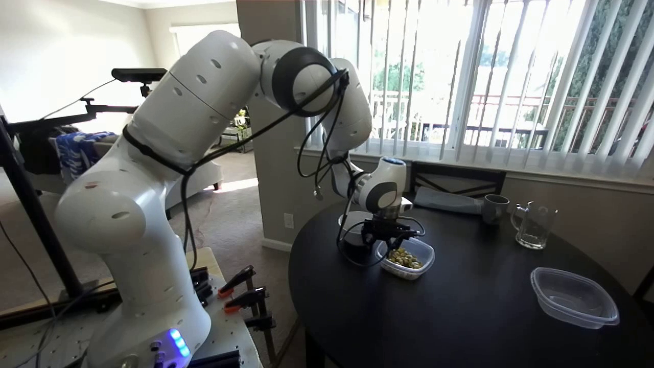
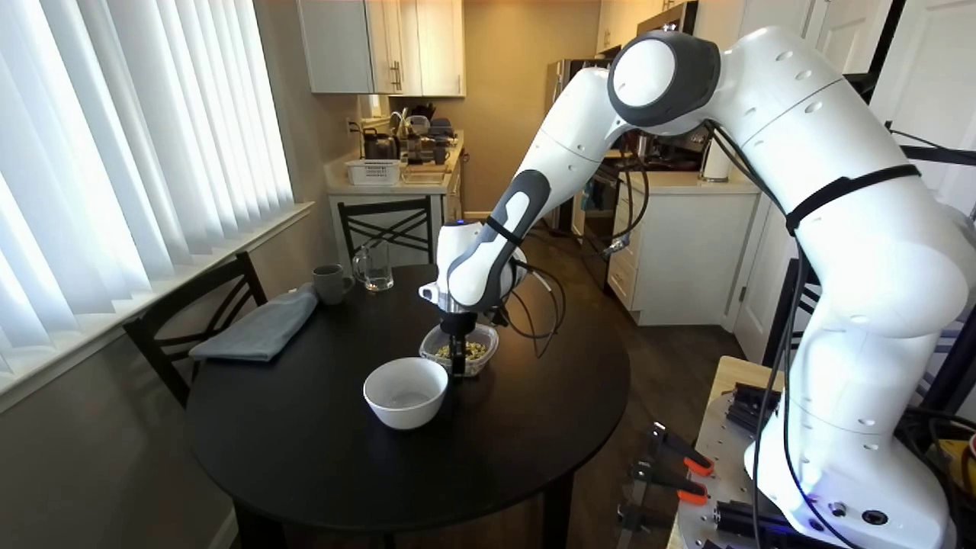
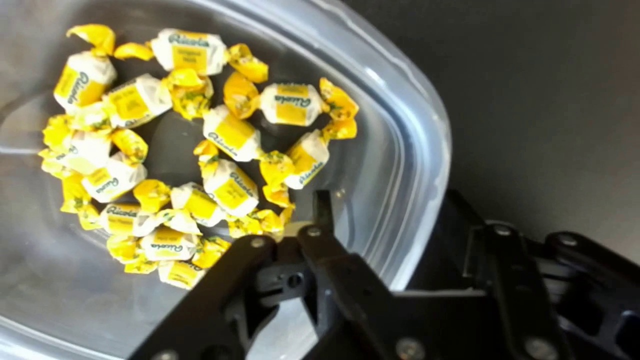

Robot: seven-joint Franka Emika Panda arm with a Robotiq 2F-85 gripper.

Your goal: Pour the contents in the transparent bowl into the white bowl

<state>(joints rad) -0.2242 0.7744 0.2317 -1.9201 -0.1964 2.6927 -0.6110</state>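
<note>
The transparent bowl (image 1: 428,259) stands on the dark table; it also shows in an exterior view (image 2: 490,338) and in the wrist view (image 3: 422,120). It holds the contents, yellow-and-white wrapped candies (image 3: 230,132), which look yellowish-green in both exterior views (image 1: 405,258) (image 2: 474,351). The white bowl (image 2: 406,393) stands close beside it and is partly hidden behind the gripper in an exterior view (image 1: 352,220). My gripper (image 3: 390,202) is open and points down over the transparent bowl's rim (image 2: 457,367). One finger is inside the rim, the other outside, with gaps to the wall.
A larger clear container (image 1: 575,297) stands near the table's edge. A glass mug (image 1: 535,226), a grey mug (image 1: 494,208) and a folded grey-blue cloth (image 2: 259,329) lie along the window side. Chairs (image 2: 202,305) stand around the table (image 2: 305,457).
</note>
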